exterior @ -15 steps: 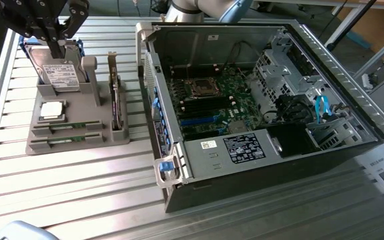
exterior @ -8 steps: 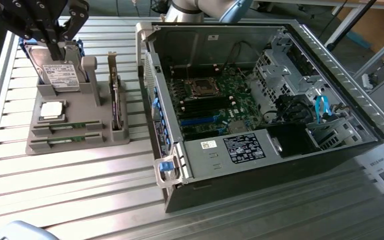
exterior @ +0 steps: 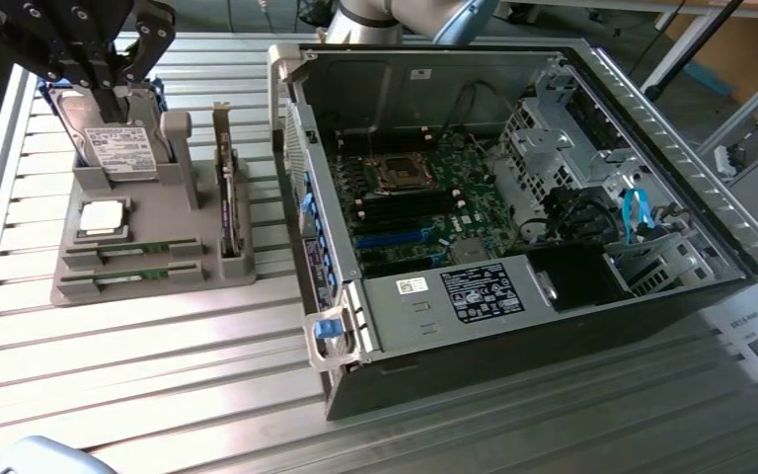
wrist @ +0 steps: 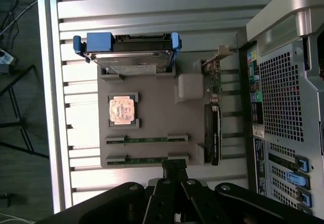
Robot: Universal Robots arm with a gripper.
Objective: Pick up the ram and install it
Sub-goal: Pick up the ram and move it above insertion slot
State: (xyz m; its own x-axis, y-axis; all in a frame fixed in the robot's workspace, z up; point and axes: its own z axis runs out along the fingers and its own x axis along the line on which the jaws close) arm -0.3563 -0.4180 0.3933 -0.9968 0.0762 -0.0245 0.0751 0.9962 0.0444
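Two green ram sticks lie side by side in slots of a grey holder (exterior: 142, 212): one ram (exterior: 133, 251) (wrist: 147, 139) and a second ram (exterior: 133, 274) (wrist: 147, 159). My black gripper (exterior: 113, 104) (wrist: 172, 169) hangs high above the holder, shut, with nothing between its fingers. In the exterior view it stands in front of the hard drive (exterior: 122, 148). In the wrist view its tips sit over the end of the second ram. The open computer case (exterior: 511, 188) lies at the exterior view's right, its motherboard (exterior: 418, 197) facing up.
The holder also carries a blue-framed hard drive (wrist: 129, 57), a square silver processor (exterior: 103, 215) (wrist: 122, 109) and an upright dark expansion card (exterior: 230, 197) (wrist: 212, 133). The case wall (wrist: 283, 97) rises close beside the holder. All rest on a slatted metal table (exterior: 129, 355).
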